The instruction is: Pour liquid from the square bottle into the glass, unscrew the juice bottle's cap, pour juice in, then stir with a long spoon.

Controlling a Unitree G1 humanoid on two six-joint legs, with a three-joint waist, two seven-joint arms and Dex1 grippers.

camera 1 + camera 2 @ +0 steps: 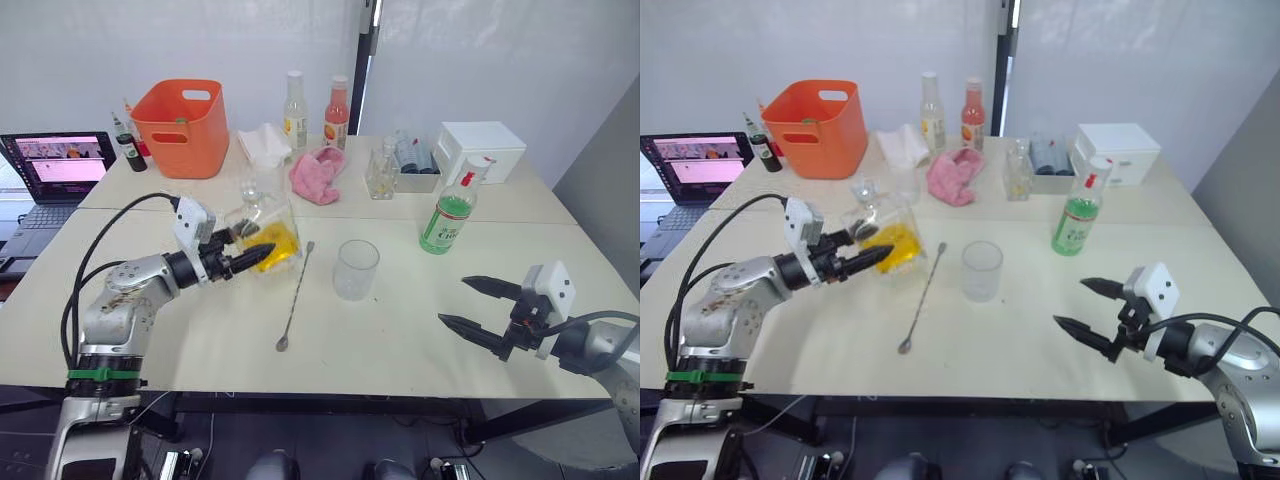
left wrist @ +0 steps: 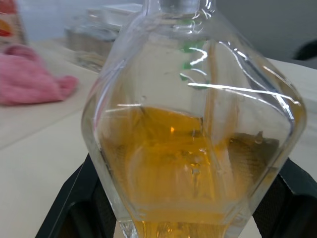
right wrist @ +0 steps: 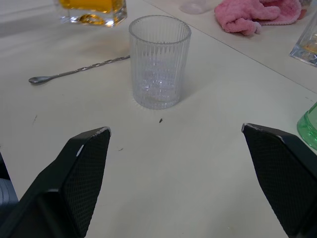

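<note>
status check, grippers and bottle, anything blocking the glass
Left gripper shut on square bottle, tilted. Right gripper open, free. Glass empty, upright. Spoon flat between bottle and glass; nothing blocking.

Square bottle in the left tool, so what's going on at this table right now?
The left tool is shut on the square bottle, which holds orange liquid and is tilted. The glass stands empty on the table, with the spoon lying between it and the bottle. The right tool hovers open over the table near the glass, holding nothing. The juice bottle stands capped behind it. No pouring has reached the glass yet.
</note>
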